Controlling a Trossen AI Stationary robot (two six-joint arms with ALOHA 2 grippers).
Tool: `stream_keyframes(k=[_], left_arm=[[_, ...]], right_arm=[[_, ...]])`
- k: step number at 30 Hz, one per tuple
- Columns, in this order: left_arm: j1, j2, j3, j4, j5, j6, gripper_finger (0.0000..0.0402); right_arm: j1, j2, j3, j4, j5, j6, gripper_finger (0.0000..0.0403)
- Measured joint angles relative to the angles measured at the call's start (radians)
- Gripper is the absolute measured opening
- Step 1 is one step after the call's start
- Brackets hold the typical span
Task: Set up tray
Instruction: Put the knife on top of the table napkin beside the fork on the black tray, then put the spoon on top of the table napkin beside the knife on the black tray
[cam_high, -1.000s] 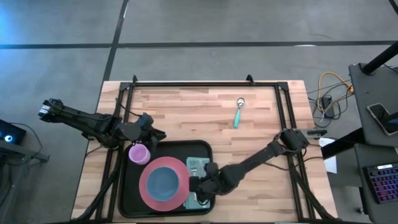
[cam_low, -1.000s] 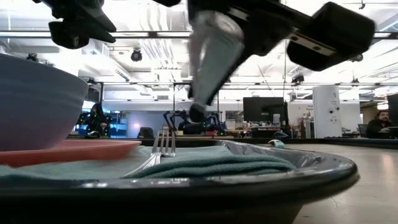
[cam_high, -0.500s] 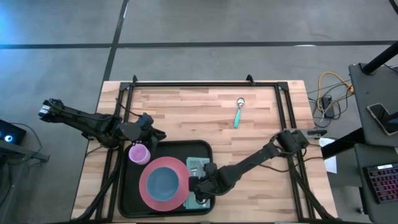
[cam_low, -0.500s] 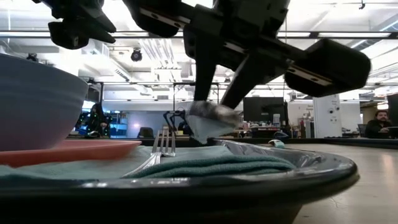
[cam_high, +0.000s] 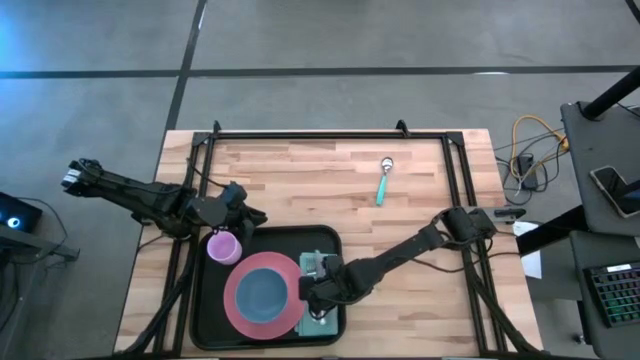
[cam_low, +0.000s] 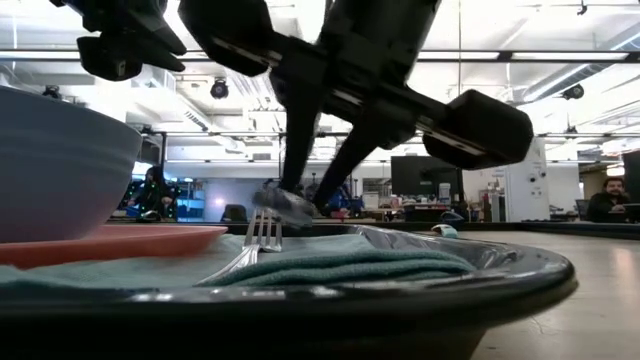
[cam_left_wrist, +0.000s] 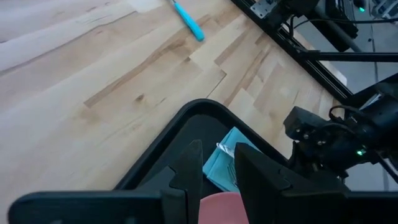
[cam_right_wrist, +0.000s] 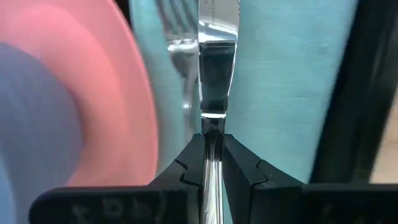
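One knife (cam_right_wrist: 214, 68) in right hand (cam_right_wrist: 212, 144), near tray (cam_high: 205, 320) rim

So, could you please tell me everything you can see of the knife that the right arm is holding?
The knife is shiny silver metal, with a smooth blade that reflects its surroundings. The right gripper is shut on its narrow handle, holding it lengthwise just above the teal napkin in the black tray. It runs parallel to the fork, which lies between it and the pink plate. Whether the blade touches the napkin cannot be told.
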Motion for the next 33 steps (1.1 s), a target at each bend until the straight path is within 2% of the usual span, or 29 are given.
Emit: stream_keyframes(k=[3, 16, 20, 25, 30, 33], left_arm=[[0.000, 0.000, 0.000, 0.000, 0.000, -0.004, 0.0075], [0.000, 0.000, 0.000, 0.000, 0.000, -0.004, 0.0075], [0.000, 0.000, 0.000, 0.000, 0.000, -0.004, 0.0075], [0.000, 0.000, 0.000, 0.004, 0.000, -0.005, 0.0075], [0.000, 0.000, 0.000, 0.018, 0.000, -0.005, 0.0075], [0.000, 0.000, 0.000, 0.019, -0.001, -0.005, 0.0075]], right_arm=[[0.000, 0.001, -0.001, -0.006, -0.003, 0.007, 0.0036], [0.002, 0.000, -0.001, -0.004, -0.009, -0.006, 0.0128], [0.007, -0.021, -0.001, -0.033, 0.034, -0.008, 0.0140], [-0.008, -0.093, 0.000, -0.193, 0.067, -0.001, 0.0148], [-0.058, -0.166, 0.000, -0.462, 0.095, -0.006, 0.0144], [-0.107, -0.205, 0.000, -0.595, 0.101, -0.088, 0.0136]])
